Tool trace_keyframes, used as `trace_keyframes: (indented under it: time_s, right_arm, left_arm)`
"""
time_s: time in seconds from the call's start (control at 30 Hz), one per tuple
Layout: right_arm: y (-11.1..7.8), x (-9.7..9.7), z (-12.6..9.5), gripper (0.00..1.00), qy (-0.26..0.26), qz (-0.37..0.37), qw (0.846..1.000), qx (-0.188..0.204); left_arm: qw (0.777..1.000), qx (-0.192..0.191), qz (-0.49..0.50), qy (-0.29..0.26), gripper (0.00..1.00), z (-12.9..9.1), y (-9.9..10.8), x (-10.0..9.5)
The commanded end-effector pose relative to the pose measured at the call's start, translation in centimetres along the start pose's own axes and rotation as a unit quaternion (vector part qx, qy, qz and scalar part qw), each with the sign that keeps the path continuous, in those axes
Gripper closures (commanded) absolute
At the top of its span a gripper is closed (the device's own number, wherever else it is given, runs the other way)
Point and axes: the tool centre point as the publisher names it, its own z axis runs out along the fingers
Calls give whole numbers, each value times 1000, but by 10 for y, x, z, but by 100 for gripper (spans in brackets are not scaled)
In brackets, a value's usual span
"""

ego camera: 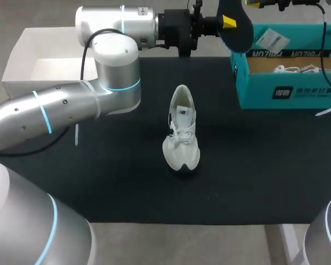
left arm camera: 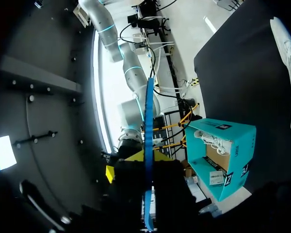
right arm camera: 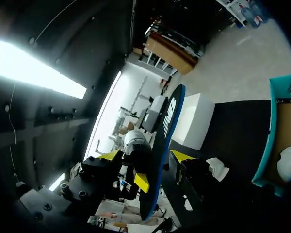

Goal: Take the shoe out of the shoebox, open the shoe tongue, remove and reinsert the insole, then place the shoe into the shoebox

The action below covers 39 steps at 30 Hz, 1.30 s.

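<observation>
Head view: left pincer (ego camera: 227,23) clamps the dark insole (ego camera: 238,32), right pincer is open; teal shoebox (ego camera: 289,93) beside them, white sneaker (ego camera: 182,135) well apart.

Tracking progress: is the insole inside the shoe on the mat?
No, the insole is held up in the left gripper, well apart from the shoe.

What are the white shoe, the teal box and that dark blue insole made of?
Shoe: looks like white mesh fabric with matte synthetic panels and woven laces.
Box: cardboard, printed teal outside, bare brown inside.
Insole: probably foam with a dark blue cloth top; it looks thin seen edge-on.
</observation>
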Motion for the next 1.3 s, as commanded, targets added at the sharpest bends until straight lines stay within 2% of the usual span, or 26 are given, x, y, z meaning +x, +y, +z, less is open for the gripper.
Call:
trace_keyframes:
  time_s: [0.03,0.37,0.8,1.0,1.03,1.13,1.3]
  right_arm:
    - [-15,14,0,0,0,-10,1000,-3]
    - [-48,38,16,0,24,-11,1000,8]
    - [-49,39,17,0,17,-15,1000,1]
    - [-49,39,17,0,17,-15,1000,1]
    - [-49,34,19,0,-6,7,1000,3]
    - [-59,23,30,0,-24,51,998,26]
    - [-78,14,39,0,0,85,996,18]
  left_arm:
    - [1000,-5,-9,2,100,-21,2,1]
    - [1000,-21,-17,-8,100,-43,11,-7]
    - [1000,-11,-13,-17,100,-47,13,-19]
    - [1000,-10,-7,-15,100,-55,12,-25]
    - [1000,-10,-6,-14,100,-57,12,-26]
    - [1000,-13,-6,-14,100,-61,13,-26]
    - [1000,-14,-8,-14,100,-64,12,-28]
